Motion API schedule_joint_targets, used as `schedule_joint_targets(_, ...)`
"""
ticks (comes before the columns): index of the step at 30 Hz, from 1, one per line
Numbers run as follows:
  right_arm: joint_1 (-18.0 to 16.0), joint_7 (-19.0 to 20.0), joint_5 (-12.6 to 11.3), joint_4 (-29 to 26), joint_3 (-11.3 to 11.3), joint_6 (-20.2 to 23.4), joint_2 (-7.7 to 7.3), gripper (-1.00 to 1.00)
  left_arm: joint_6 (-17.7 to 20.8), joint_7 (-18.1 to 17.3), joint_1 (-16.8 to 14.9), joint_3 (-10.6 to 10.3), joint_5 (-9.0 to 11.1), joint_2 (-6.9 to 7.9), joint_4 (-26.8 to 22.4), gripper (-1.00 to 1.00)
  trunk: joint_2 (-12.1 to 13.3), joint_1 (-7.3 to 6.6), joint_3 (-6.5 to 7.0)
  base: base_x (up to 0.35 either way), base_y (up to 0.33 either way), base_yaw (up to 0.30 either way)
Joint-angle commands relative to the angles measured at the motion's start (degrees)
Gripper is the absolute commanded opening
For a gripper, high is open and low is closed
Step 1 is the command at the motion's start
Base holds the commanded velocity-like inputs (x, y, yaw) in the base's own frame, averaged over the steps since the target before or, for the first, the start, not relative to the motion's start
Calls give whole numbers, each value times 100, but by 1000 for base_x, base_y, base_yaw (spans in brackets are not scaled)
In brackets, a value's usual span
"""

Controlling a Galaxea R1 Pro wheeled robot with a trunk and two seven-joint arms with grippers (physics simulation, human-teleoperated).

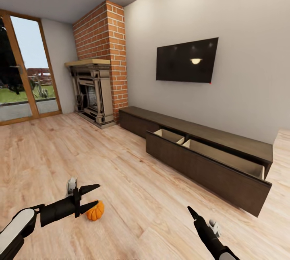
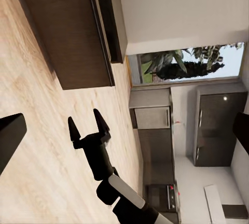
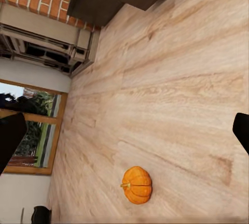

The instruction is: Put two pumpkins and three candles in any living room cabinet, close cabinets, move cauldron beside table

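One orange pumpkin (image 1: pixel 96 211) lies on the wood floor, also seen in the right wrist view as the pumpkin (image 3: pixel 137 184). My left gripper (image 1: pixel 97 194) hovers just beside it, open and holding nothing. My right gripper (image 1: pixel 190 210) hangs over bare floor to the right, and the left wrist view shows this right gripper (image 2: pixel 88 126) open and empty. The long dark-brown cabinet (image 1: pixel 209 171) runs along the wall with one wide drawer pulled out, its pale insides (image 1: pixel 225 156) bare. The other pumpkin, candles, cauldron and table are out of view.
A brick fireplace (image 1: pixel 93 91) stands in the far corner, left of the cabinet. A TV (image 1: pixel 187 59) hangs on the wall above the unit. A glass door (image 1: pixel 24 71) is at the far left. Dark kitchen cupboards (image 2: pixel 212 125) appear in the left wrist view.
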Motion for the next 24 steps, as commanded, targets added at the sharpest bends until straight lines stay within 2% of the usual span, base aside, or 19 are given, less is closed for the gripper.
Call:
schedule_joint_targets(1,-2,14,-59,3,47,-6,-4,100,1,-56,-6,-10,-44,4,5,100,-3,-2,2,-85,0,164)
schedule_joint_targets(12,0,-8,-59,3,54,-78,3,100,1,-56,-6,-10,-47,4,5,100,-3,-2,88,-84,0,160)
schedule_joint_targets(18,1,-30,-24,3,56,-384,4,100,1,-56,-6,-4,-47,5,41,100,-3,-2,134,-83,0,159)
schedule_joint_targets(20,-2,-32,136,-2,56,-457,10,100,1,-56,-6,-2,-47,5,87,100,-3,-2,149,-84,0,152)
schedule_joint_targets(23,-2,-38,845,-11,56,-740,26,100,1,-56,-6,-2,-47,5,107,100,-3,-2,156,-83,0,49)
schedule_joint_targets(24,-2,-46,956,-10,56,-783,34,100,1,-56,-6,-2,-47,5,108,100,-3,-2,157,-83,0,21)
